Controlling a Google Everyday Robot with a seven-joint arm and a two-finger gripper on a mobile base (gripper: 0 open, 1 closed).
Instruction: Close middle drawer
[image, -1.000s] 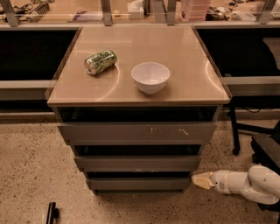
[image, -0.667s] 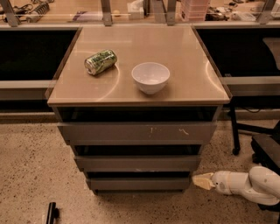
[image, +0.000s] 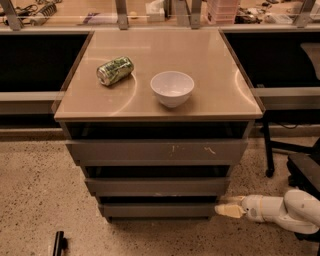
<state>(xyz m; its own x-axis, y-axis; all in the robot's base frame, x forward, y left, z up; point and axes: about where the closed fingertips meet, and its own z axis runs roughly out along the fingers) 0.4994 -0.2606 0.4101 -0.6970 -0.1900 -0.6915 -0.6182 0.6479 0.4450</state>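
The middle drawer (image: 157, 186) is a wide plain grey front in the cabinet, with a dark gap above it. It sits below the scratched grey front (image: 157, 151) and above the narrower bottom front (image: 157, 210). My gripper (image: 227, 210), tan-tipped on a white arm (image: 280, 210), is low at the cabinet's right side. Its tip is level with the bottom front's right end, just below the middle drawer's right corner.
A white bowl (image: 172, 88) and a green can (image: 115, 70) lying on its side rest on the beige cabinet top (image: 210, 60). A black chair base (image: 295, 160) stands to the right. A dark object (image: 59, 244) lies on the speckled floor at lower left.
The gripper has opened its fingers. Nothing else has moved.
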